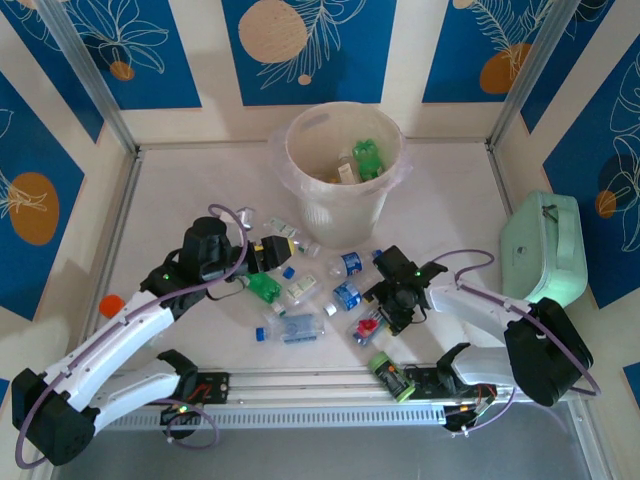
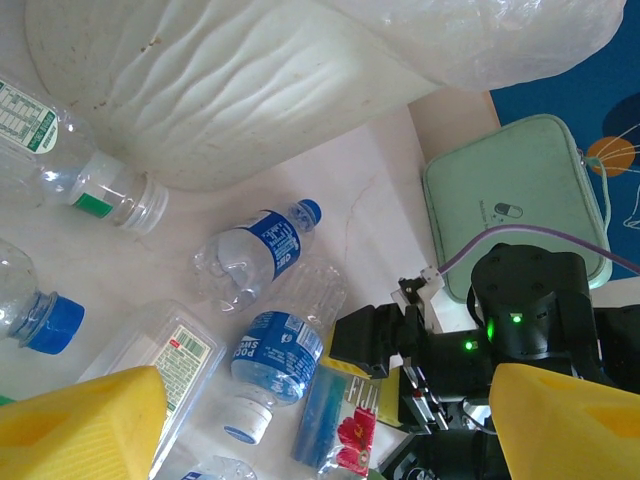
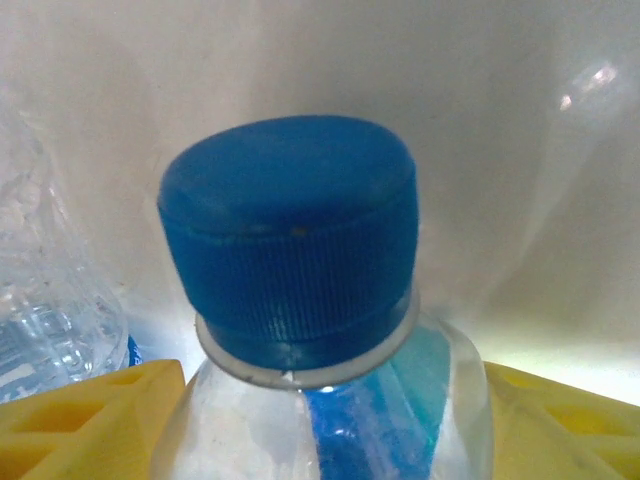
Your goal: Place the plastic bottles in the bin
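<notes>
The cream bin stands at the back with a green bottle and others inside. Several plastic bottles lie scattered in front of it, among them a green one and blue-labelled ones. My left gripper hovers open above them, its yellow fingers wide apart over a blue-labelled bottle. My right gripper is closing on a clear red-flower bottle. Its blue cap sticks out between the yellow fingers.
A mint-green case sits at the right edge of the table. A green bottle rests on the front rail near the right arm's base. An orange cap lies at the left edge. The bin's bag liner hangs over its rim.
</notes>
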Tool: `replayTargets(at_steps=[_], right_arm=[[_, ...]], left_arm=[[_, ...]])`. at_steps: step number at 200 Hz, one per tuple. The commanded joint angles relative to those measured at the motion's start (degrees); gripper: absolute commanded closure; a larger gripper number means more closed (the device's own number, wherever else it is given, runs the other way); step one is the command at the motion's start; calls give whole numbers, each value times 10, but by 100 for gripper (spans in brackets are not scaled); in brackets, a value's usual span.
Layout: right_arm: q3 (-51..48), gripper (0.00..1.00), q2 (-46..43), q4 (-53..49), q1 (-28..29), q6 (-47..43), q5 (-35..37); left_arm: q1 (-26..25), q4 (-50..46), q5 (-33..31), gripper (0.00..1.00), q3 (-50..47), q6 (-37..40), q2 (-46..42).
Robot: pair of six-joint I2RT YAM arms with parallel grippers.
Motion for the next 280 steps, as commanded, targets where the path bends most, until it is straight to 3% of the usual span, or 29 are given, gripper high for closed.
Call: replayTargets(at_steps=[1,62,127,170,209,230,249,280], right_arm=[[7,29,2,-8,-2,-7,4],[26,37,-27,-37,0,-35,20],[70,42,-171,-81,31,-103,66],[173,42,-232,-74,60,-189,102],[249,42,-232,-5,61,-259,76],[283,42,-229,24,61,-276,66],[300,42,-229,54,60,-284,49],[306,42,-231,88,56,-277,34]], left_arm=[[-6,15,3,16,-4,-3,-2],[-6,3,-3,16,13,-1,1],[-7,34,43,13,25,-21,11],[-55,135,123,0,34,-37,45],[-111,286,175,0,32,-97,101],[-131,312,178,0,44,-93,112],[-140,338,180,0,44,-104,121],[-149,477,191,0,20,-180,146]])
